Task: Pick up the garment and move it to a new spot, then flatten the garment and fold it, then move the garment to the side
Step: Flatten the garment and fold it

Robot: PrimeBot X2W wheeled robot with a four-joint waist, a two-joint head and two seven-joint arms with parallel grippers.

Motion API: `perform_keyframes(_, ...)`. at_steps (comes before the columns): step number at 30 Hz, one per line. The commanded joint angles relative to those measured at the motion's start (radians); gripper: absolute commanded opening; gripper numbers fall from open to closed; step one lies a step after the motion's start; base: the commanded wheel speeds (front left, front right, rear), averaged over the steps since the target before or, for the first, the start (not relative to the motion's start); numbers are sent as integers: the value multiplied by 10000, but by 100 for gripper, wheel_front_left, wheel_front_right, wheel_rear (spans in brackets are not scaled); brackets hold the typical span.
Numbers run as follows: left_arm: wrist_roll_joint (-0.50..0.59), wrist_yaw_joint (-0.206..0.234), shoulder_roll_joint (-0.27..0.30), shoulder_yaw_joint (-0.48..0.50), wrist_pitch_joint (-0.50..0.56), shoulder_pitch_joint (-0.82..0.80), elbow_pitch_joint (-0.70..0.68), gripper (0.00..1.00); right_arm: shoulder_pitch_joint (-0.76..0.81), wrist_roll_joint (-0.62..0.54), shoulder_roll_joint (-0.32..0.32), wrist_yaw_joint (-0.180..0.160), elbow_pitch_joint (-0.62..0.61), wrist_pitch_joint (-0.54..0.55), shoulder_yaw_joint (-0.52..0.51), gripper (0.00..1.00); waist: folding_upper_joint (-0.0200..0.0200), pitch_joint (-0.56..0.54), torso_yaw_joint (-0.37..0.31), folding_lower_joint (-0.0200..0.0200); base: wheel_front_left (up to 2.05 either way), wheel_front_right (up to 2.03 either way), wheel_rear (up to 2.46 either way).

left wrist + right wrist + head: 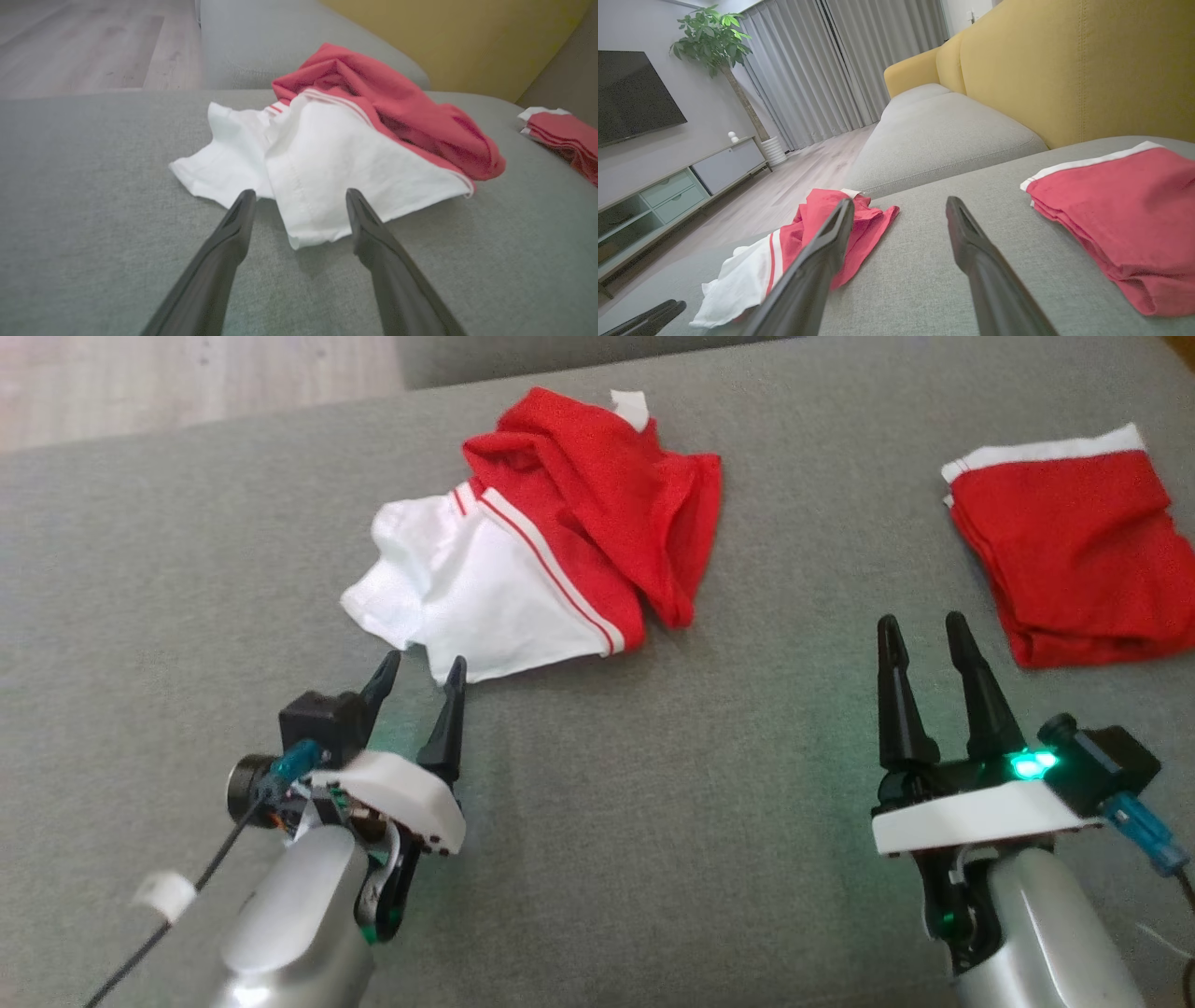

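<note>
A crumpled red and white garment (551,541) lies in a heap on the grey sofa cushion (653,784), white part toward me, red part bunched behind. My left gripper (422,674) is open, its fingertips just short of the white hem (317,186), one at each side of a corner of it. My right gripper (926,633) is open over bare cushion, nothing between its fingers. From the right wrist the garment (808,242) lies to the left of the fingers.
A second red garment (1074,551), folded with a white band, rests at the right edge of the cushion (1125,214). The yellow sofa back (1064,65) rises behind it. Wood floor (187,383) lies beyond the far left edge.
</note>
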Motion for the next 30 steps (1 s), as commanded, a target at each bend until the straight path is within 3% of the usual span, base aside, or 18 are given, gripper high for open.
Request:
perform_keyframes(1, -54, 30, 56, 269, 69, -582, 15, 100, -352, 57, -20, -7, -382, -109, 225, 100, -1, 251, -228, -1, 0, 0, 0)
perform_keyframes(10, -167, -59, -143, 177, 404, -1288, 1465, 100, -501, 200, -20, -7, -469, -109, 194, 100, -1, 694, -653, -1, 0, 0, 0)
perform_keyframes(11, -163, -80, -154, 163, 360, -1334, 1536, 45, -507, 207, -20, -7, -468, -109, 191, 100, -1, 711, -672, -1, 0, 0, 0)
perform_keyframes(12, -153, -88, -169, 161, 262, -1386, 1575, 0, -511, 212, -20, -7, -467, -109, 188, 100, -1, 721, -683, -1, 0, 0, 0)
perform_keyframes(21, -89, 159, -98, 451, -1038, -1644, 1432, 0, -444, 191, -20, -7, -363, -109, 138, 100, -1, 365, -494, -1, 0, 0, 0)
perform_keyframes(30, 183, 605, 505, 950, -1537, -1709, 286, 0, -326, 200, -20, -7, -262, -109, 182, 100, -1, -113, -152, -1, 0, 0, 0)
